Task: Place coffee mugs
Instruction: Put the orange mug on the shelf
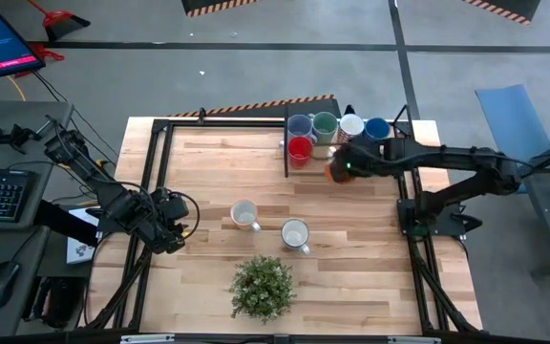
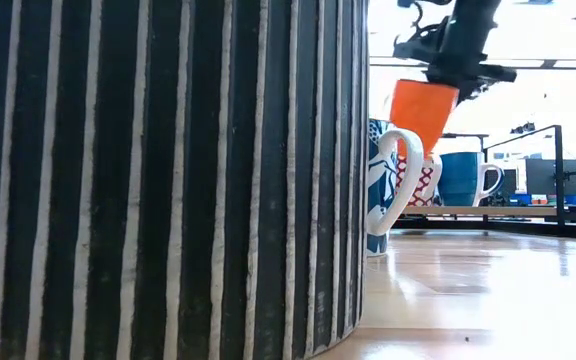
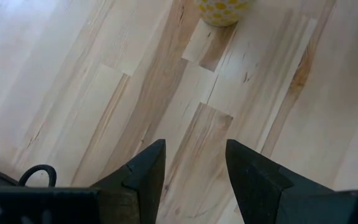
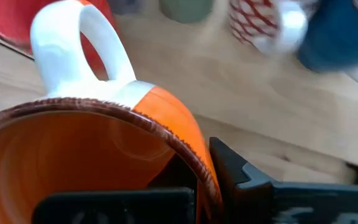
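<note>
Right gripper (image 1: 340,170), reaching in from the table's right side, is clamped on the rim wall of an orange ceramic mug with a white handle (image 4: 104,162), one finger inside the bowl and one outside, and in the low view that mug (image 2: 423,110) hangs tilted in the air, clear of the wooden tabletop (image 1: 351,268). It sits just in front of the cluster at the far edge: a red mug (image 1: 300,150), a lavender-blue mug (image 1: 300,126), a green mug (image 1: 325,124), a white mug with red pattern (image 1: 351,125) and a blue mug (image 1: 377,128). To set it down well, I would level the mug first so its base meets the surface flat, lower it into the bare spot beside the red mug without brushing the neighbours' handles, and release only once it rests. The main risk looks like a tilted landing that tips it or knocks the red mug. Two more mugs, a cream one (image 1: 244,215) and a white one (image 1: 295,233), stand mid-table, well apart from this gripper, near a leafy potted plant (image 1: 261,287). Left gripper (image 3: 194,165) waits at the table's left edge, fingers apart and empty.
</note>
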{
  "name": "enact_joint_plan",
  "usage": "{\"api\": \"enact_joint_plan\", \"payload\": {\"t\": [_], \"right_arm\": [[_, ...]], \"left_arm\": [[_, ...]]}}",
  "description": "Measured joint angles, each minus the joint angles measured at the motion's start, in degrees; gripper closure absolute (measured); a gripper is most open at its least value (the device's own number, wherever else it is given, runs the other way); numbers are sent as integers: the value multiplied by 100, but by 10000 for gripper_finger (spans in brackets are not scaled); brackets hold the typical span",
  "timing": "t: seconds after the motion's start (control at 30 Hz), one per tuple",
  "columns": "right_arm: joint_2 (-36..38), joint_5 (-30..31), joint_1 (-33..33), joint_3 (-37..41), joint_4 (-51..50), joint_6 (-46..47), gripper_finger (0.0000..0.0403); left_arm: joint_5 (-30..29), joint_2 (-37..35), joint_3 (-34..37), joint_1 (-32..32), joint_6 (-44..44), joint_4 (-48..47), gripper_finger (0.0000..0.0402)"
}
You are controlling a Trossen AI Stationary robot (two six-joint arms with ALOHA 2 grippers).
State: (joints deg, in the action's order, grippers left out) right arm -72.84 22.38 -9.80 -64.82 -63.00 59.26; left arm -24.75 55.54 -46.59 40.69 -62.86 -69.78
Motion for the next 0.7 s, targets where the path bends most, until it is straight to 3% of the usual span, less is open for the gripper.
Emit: {"api": "enact_joint_plan", "payload": {"t": [0.27, 0.7], "right_arm": [[-400, -769, -881, -7, 487, -796, 403], [-1295, -1157, -1313, -4, 958, -1179, 403]], "left_arm": [[-2, -1, 0, 1, 41, -2, 243], [-6, 0, 0, 1, 200, 0, 243]]}}
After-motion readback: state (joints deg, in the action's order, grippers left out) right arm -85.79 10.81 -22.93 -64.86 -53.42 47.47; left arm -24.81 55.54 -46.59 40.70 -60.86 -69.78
